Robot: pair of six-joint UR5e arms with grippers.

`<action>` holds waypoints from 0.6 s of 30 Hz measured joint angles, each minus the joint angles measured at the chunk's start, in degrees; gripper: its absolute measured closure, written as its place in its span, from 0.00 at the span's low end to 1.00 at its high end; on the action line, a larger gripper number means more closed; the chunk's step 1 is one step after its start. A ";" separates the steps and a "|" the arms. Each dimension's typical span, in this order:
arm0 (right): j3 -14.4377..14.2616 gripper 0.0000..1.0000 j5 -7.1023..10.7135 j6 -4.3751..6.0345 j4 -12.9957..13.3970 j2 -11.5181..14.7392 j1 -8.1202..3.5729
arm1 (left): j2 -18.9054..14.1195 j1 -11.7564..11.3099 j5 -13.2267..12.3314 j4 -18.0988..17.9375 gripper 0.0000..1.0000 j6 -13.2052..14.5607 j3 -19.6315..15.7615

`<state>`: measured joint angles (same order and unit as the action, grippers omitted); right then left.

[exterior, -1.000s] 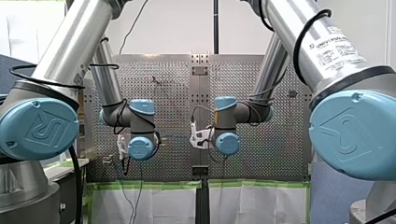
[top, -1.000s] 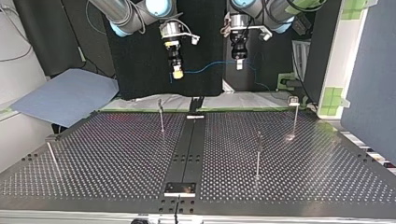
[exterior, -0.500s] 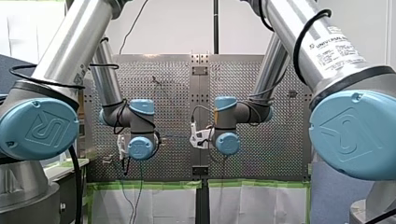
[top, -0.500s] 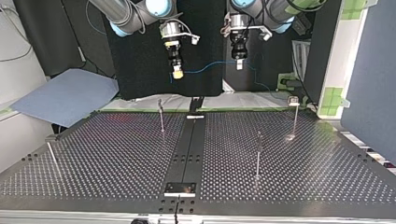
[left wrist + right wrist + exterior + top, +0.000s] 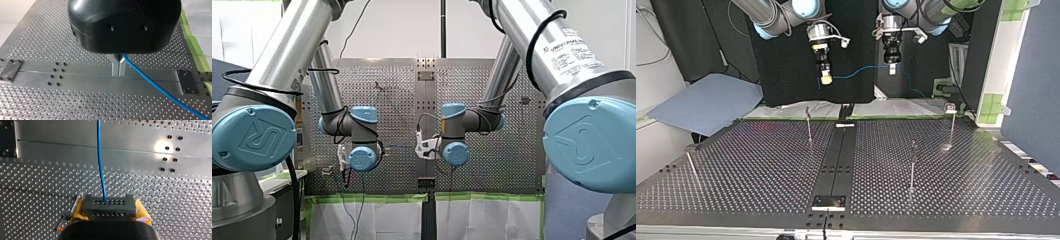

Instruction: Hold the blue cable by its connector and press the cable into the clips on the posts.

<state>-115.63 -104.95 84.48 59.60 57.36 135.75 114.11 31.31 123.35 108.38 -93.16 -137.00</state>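
Perforated table [image 5: 761, 165]; blue cable [image 5: 160, 85] partly behind tool [image 5: 119, 73].

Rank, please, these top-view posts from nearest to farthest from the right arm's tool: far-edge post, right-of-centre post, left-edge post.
Measured from the right tool:
1. far-edge post, just left of the centre strip, closest to the arms.
2. right-of-centre post, across the strip, nearer the camera.
3. left-edge post, far out at the view's left.
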 joint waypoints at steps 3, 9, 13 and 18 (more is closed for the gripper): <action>0.00 1.00 0.00 0.00 0.00 0.00 0.00 | 0.00 0.00 0.00 0.00 1.00 0.00 0.00; 0.92 1.00 -0.90 -0.42 -0.91 -0.91 -0.40 | 1.50 -1.49 1.03 1.52 1.00 1.50 -0.07; 2.34 1.00 -2.64 -0.58 -2.65 -2.65 -0.58 | 3.65 -3.41 1.34 3.66 1.00 3.65 -0.08; 2.92 1.00 -4.02 -0.61 -5.70 -5.70 -0.60 | 6.45 -4.21 1.40 6.13 1.00 6.91 -0.09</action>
<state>-112.71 -108.97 83.87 53.90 51.66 135.15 120.56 27.10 124.75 114.51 -86.25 -137.09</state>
